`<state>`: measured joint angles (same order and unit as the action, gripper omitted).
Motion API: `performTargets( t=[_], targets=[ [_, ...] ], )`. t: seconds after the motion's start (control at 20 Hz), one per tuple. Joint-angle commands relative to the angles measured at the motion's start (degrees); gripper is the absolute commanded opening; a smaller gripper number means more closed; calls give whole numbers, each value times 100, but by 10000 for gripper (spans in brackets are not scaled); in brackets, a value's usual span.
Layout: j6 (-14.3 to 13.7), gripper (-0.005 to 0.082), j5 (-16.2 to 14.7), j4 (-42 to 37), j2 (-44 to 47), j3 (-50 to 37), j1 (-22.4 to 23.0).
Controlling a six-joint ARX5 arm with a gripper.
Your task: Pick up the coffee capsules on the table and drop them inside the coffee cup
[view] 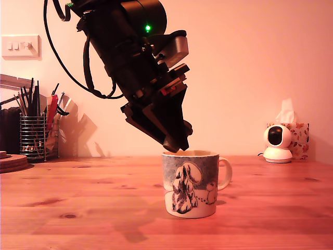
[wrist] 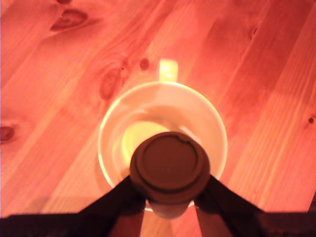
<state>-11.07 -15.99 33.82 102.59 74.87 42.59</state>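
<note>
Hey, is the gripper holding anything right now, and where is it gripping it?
Yes: the gripper holds the coffee capsule by its sides, flat face toward the camera, above the open coffee cup.

dark brown capsule (wrist: 169,167) pinched in the claw (wrist: 170,190), directly above the upright white mug (wrist: 111,126).
</note>
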Motion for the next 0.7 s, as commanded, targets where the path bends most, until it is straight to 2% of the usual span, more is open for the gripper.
performTargets(
  t=[0.0, 0.65],
  targets=[
    [-33, 58, -17, -37, 87, 17, -9],
    [-33, 60, -13, -107, 87, 17, -9]
  ],
)
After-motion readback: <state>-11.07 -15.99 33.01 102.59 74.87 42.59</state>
